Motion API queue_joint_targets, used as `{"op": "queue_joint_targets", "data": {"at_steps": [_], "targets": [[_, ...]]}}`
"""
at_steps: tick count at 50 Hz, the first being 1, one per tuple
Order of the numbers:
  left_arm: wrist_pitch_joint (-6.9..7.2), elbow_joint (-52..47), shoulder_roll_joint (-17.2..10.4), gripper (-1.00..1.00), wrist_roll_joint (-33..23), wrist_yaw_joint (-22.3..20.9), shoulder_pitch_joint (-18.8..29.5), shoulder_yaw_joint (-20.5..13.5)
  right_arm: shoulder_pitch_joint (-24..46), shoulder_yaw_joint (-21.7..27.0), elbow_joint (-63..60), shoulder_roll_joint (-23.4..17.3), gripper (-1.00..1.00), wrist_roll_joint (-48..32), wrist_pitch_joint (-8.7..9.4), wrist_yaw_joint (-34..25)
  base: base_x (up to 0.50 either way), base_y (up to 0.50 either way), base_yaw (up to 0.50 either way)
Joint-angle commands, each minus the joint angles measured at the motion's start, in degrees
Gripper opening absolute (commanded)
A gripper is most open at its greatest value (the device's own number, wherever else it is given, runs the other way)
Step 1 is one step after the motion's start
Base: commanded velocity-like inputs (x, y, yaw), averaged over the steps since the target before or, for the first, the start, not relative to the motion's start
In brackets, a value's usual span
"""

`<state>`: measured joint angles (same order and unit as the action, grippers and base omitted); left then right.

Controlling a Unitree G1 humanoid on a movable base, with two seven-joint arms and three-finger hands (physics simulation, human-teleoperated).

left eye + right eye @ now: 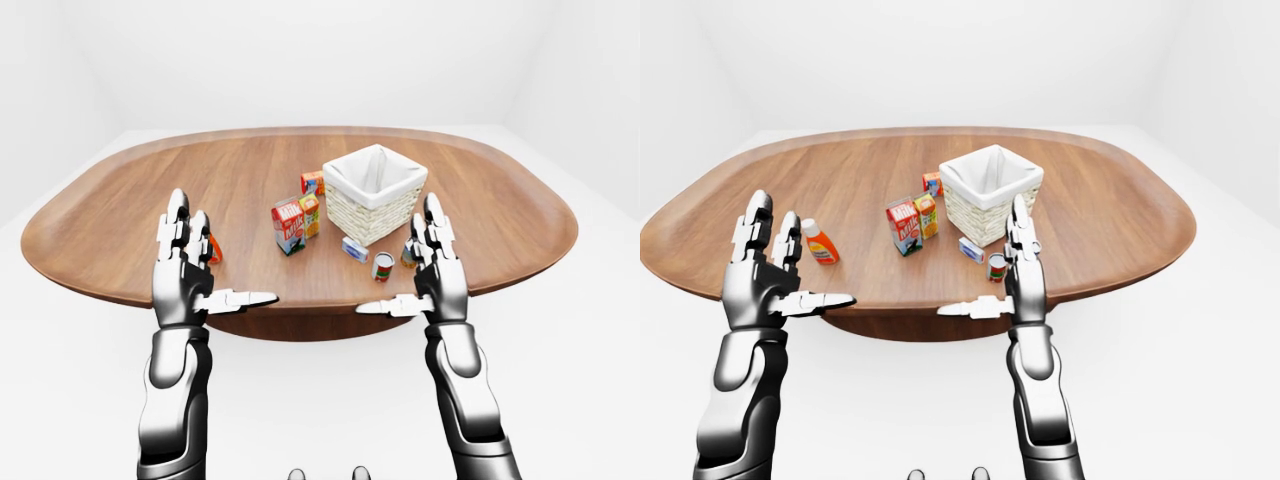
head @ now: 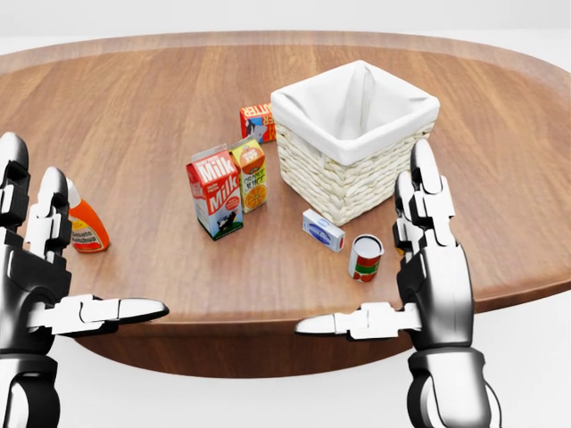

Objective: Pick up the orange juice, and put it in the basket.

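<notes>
The orange juice carton, yellow-orange with an orange on its face, stands upright near the middle of the head view. It is right beside the milk carton and just left of the wicker basket with a white liner. My left hand is open at the lower left, palm inward, fingers up and thumb pointing right. My right hand is open at the lower right, thumb pointing left. Both hover over the table's near edge, well short of the carton, holding nothing.
On the oval wooden table stand a red carton above the juice and an orange bottle by my left fingers. A small white-blue box and a red can sit below the basket. Another can is mostly behind my right hand.
</notes>
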<state>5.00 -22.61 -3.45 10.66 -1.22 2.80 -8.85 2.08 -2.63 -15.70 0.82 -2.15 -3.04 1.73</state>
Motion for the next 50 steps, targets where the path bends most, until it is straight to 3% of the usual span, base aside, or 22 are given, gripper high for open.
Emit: {"op": "queue_joint_targets", "data": {"at_steps": [1, 6, 25, 50], "targets": [[0.00, 0.2, -0.2, 1.00, -0.3, -0.1, 0.0, 0.2, 0.0, -0.4, 0.5, 0.1, 1.00, -1.8, -0.84, -0.1, 0.46, 0.01, 0.00], [0.00, 0.2, 0.0, 1.00, -0.7, -0.1, 0.0, 0.0, 0.1, -0.5, 1.1, 0.1, 1.00, -2.0, -1.31, -0.1, 0.50, 0.04, 0.00], [0.00, -0.1, 0.1, 1.00, 0.2, 0.0, -0.1, 0.0, -0.4, -1.3, -1.0, 0.2, 1.00, -3.0, -0.30, -0.8, 0.50, 0.04, 0.00], [0.00, 0.0, 0.1, 1.00, 0.3, 0.1, -0.2, 0.0, -0.5, -1.7, -0.3, 0.2, 1.00, -3.8, -0.96, -1.0, 0.50, 0.07, 0.00]]}}
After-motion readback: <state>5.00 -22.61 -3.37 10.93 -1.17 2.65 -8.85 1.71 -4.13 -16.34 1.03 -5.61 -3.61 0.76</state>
